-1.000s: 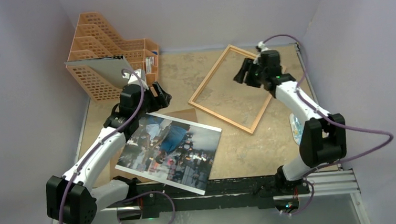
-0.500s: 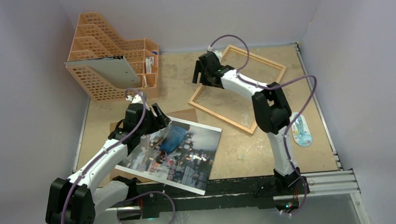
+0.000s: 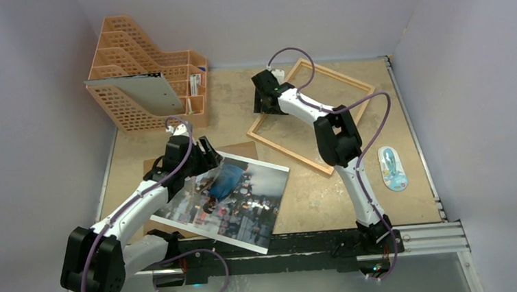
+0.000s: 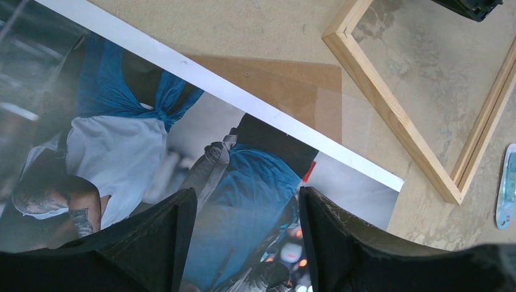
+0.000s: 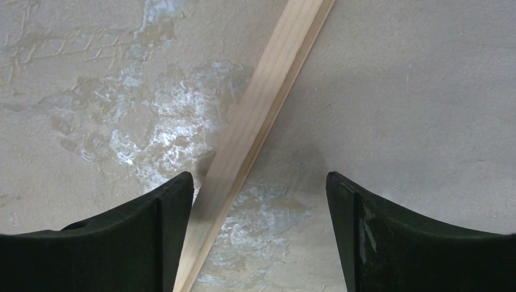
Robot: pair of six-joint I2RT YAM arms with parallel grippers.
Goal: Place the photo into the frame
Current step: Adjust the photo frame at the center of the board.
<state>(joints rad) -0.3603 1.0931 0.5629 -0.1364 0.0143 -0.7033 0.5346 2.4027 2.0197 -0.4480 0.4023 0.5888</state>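
Note:
The photo [image 3: 229, 201], a glossy street scene with a thin white border, lies flat on the table at the near left. My left gripper [image 3: 210, 160] hovers over its far edge. In the left wrist view this gripper [image 4: 246, 194] is open above the blue-shirted figure on the photo [image 4: 152, 146], with nothing between its fingers. The frame [image 3: 342, 150], thin light wood, lies at the far middle. My right gripper [image 3: 262, 103] sits over its left rail. In the right wrist view that gripper [image 5: 258, 179] is open, and the rail of the frame [image 5: 261, 115] runs just inside the left finger.
A brown backing panel [image 3: 242, 149] lies under the photo. An orange file rack [image 3: 125, 49] with a grey sheet [image 3: 147, 93] leaning on it stands at the far left. A small blue-patterned object [image 3: 391, 167] lies at the right. Purple walls close in the table.
My right arm has swung left across the frame, from its right side to its left rail, and its jaws have widened. My left gripper has moved nearer, onto the photo's far edge.

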